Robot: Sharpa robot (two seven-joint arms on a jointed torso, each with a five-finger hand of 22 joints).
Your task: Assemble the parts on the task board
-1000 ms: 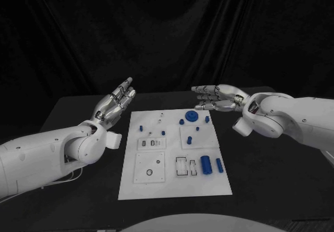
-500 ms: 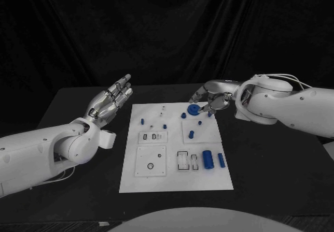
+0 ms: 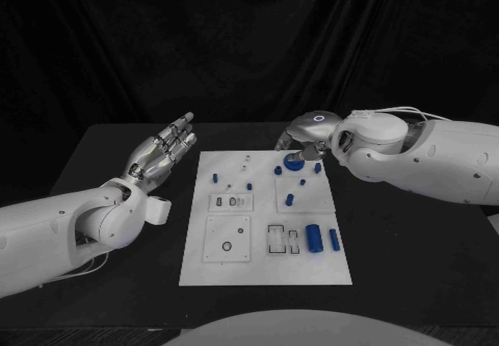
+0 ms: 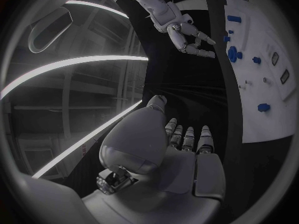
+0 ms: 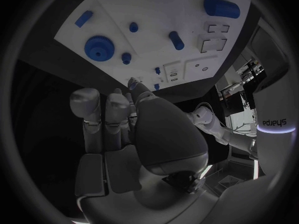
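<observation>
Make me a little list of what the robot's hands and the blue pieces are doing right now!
left hand: open, raised beside the board's left edge, holding nothing
right hand: above the board's far end, near the gear; nothing held, by the right wrist view
task board: white, flat on the black table
blue gear: at the board's far end
big blue cylinder: lying on the board's right side
</observation>
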